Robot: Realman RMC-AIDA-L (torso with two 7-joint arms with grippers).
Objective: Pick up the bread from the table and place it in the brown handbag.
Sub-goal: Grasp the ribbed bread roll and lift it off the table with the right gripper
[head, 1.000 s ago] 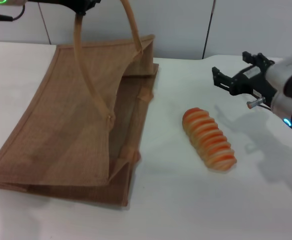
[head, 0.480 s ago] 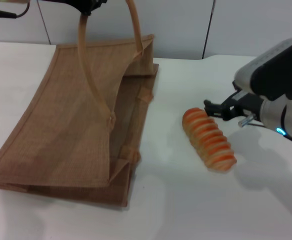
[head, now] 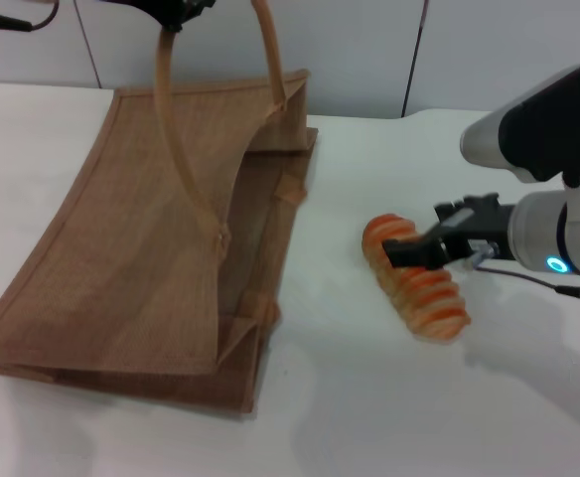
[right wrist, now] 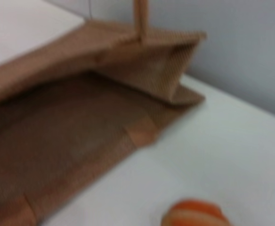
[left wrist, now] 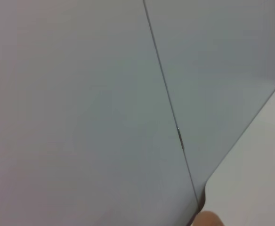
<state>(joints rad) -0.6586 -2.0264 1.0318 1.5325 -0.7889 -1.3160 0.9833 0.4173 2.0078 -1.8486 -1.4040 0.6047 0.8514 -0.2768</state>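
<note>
Right gripper [head: 421, 248] moves open above the bread [head: 416, 278], centre-right. Left gripper [head: 176, 10], top left, holds up the brown handbag [head: 151, 238] by a handle.

Hiding part of the bread [head: 416, 278] under the right gripper [head: 431, 245], toward the table's [head: 369, 417] right edge. Cutting off the left gripper [head: 176, 10] at the head view's top edge, finger state unreadable. Showing only a blurred end of the bread in the right wrist view.
</note>
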